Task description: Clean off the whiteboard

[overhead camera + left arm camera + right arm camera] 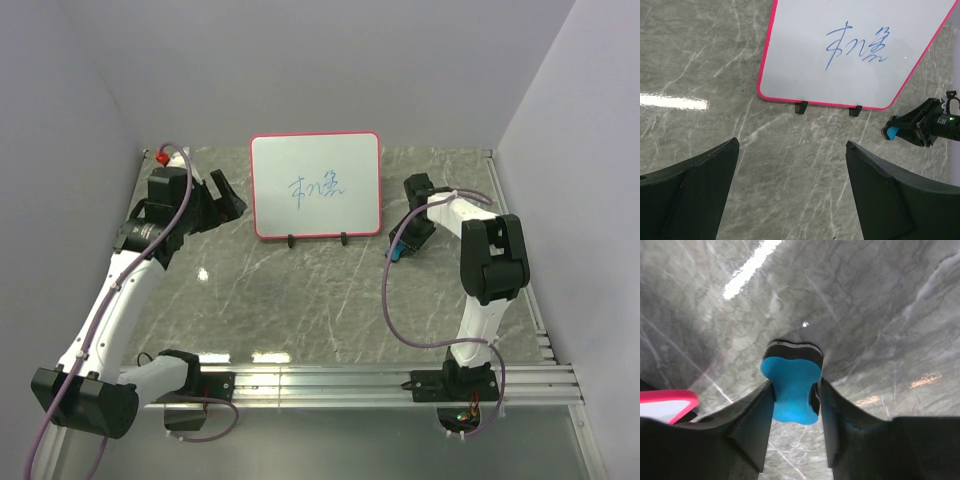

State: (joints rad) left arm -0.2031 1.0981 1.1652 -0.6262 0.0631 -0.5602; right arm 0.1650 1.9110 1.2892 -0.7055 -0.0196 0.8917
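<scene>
The whiteboard [315,187], pink-red framed, bears blue handwriting above 2 black feet.

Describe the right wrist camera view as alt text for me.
The right gripper holds a blue eraser between its black fingers, grey marble tabletop beyond. A corner of the pink-framed whiteboard shows at the lower left.

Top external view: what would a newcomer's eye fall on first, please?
First, the whiteboard with its pink frame, at the back centre of the table, with blue handwriting in its middle. Next, the blue eraser held in the jaws of the right gripper, just right of the board. The left gripper sits on the board's left with jaws open.
</scene>
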